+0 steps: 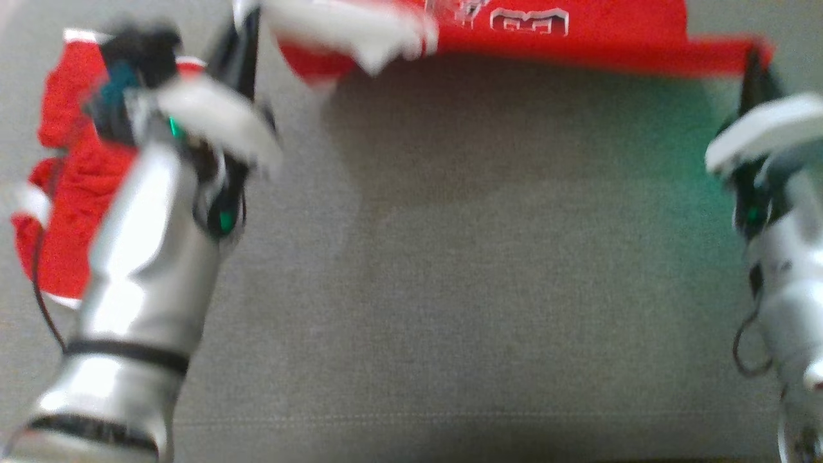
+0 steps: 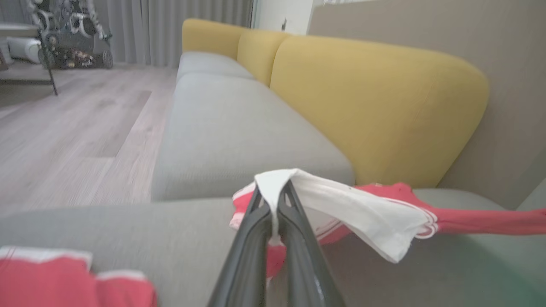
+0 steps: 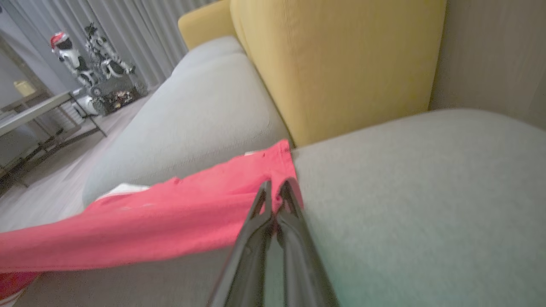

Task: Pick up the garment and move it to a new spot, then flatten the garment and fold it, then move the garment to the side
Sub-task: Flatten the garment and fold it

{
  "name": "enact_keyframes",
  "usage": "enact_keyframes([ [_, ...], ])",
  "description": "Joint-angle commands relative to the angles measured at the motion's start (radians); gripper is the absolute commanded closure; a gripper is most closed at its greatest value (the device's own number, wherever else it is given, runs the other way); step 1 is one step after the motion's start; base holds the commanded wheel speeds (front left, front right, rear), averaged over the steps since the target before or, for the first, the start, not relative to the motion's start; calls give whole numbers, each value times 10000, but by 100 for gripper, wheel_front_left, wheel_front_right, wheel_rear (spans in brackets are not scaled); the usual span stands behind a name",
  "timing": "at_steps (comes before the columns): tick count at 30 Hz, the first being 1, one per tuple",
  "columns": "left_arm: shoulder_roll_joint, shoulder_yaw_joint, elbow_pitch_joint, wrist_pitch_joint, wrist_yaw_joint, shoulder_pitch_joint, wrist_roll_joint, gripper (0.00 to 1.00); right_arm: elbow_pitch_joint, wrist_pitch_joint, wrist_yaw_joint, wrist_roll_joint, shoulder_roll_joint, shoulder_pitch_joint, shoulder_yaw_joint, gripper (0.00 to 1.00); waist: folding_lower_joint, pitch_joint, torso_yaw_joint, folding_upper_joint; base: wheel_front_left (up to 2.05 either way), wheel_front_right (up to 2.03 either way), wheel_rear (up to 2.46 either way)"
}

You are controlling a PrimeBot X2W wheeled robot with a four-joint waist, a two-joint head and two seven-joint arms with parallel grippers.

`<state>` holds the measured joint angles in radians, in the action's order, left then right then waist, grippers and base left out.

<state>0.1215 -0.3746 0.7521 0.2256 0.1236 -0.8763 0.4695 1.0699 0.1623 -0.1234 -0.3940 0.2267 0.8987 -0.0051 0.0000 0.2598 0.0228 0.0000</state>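
The pick-up looks done: the garment (image 1: pixel 578 26), red with white trim and white-outlined black lettering, is stretched in a taut line between both arms above the grey seat (image 1: pixel 482 289). The left gripper (image 2: pixel 275 200) is clamped on a white edge of it, the right gripper (image 3: pixel 275 192) on a red corner. Whether its far part touches the cushion cannot be told, since it runs off the top of the head view. By my reading this is the carry to a new spot or the start of laying it out; flattening, folding and the move aside are all left. A crumpled red heap (image 1: pixel 64 193) lies on the seat by the left arm, apart from the held cloth. The surface is a sofa with yellow backrests (image 2: pixel 375 106) against a beige wall (image 2: pixel 426 25). Beyond it are a pale wood floor (image 2: pixel 76 128), grey curtains (image 2: pixel 170 30) and a table (image 3: pixel 38 111).
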Motion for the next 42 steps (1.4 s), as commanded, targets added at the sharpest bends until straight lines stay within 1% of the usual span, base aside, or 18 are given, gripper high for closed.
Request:
enact_keyframes([
  [1, 516, 171, -220, 23, 23, 32, 85, 100, -195, -137, -73, -175, 36, -116, 291, 100, 0, -666, 192, 0, 0, 0, 0],
  [6, 974, -379, -26, -298, 60, 1792, 383, 100, -66, -847, -73, -826, 305, -1418, 1197, 100, 0, -1495, 182, 0, 0, 0, 0],
  [9, 1251, -881, -299, -623, 66, 2610, 656, 100, -141, -1382, -73, -1094, 555, -2038, 1789, 100, 0, -1748, 172, 0, 0, 0, 0],
  [12, 1689, -1907, -1044, -1241, 68, 3341, 1082, 100, -314, -1994, -73, -1367, 840, -2483, 2344, 100, 0, -1894, 141, 0, 0, 0, 0],
  [15, 2324, -2627, -1867, -1864, 69, 3896, 1714, 100, -576, -2561, -73, -1642, 1130, -2846, 2900, 100, 0, -2021, 125, 0, 0, 0, 0],
  [17, 2713, -2909, -2372, -2168, 69, 4150, 2137, 100, -759, -2887, -73, -1814, 1321, -3054, 3217, 100, 0, -2084, 130, 0, 0, 0, 0],
  [20, 3135, -3109, -2995, -2531, 69, 4424, 2813, 100, -1001, -3305, -73, -2015, 1629, -3329, 3691, 100, 0, -2176, 153, 0, 0, 0, 0],
  [23, 3441, -3302, -3544, -2989, 70, 4653, 3494, 100, -1235, -3768, -73, -2295, 1909, -3592, 4088, 100, 0, -2303, 195, 0, 0, 0, 0],
  [28, 4021, -3762, -4733, -3596, 70, 4974, 4693, 100, -1891, -4849, -73, -3206, 2362, -4077, 4660, 100, 0, -2565, 211, 0, 0, 0, 0],
  [35, 5342, -4241, -5990, -3871, 70, 5454, 5824, 100, -2748, -6147, -73, -4191, 3127, -4635, 5242, 100, 0, -2757, 23, 0, 0, 0, 0],
  [39, 5805, -4363, -6485, -3958, 70, 5633, 6418, 100, -3092, -6889, -73, -4714, 3480, -4949, 5319, 100, 0, -2835, -21, 0, 0, 0, 0],
  [41, 5970, -4412, -6709, -4010, 70, 5722, 6664, 100, -3296, -7290, -73, -4934, 3652, -5102, 5365, 100, 0, -2866, -49, 0, 0, 0, 0],
  [42, 5970, -4412, -6709, -4010, 70, 5722, 6664, 100, -3296, -7290, -73, -4934, 3652, -5102, 5365, 100, 0, -2866, -49, 0, 0, 0, 0],
])
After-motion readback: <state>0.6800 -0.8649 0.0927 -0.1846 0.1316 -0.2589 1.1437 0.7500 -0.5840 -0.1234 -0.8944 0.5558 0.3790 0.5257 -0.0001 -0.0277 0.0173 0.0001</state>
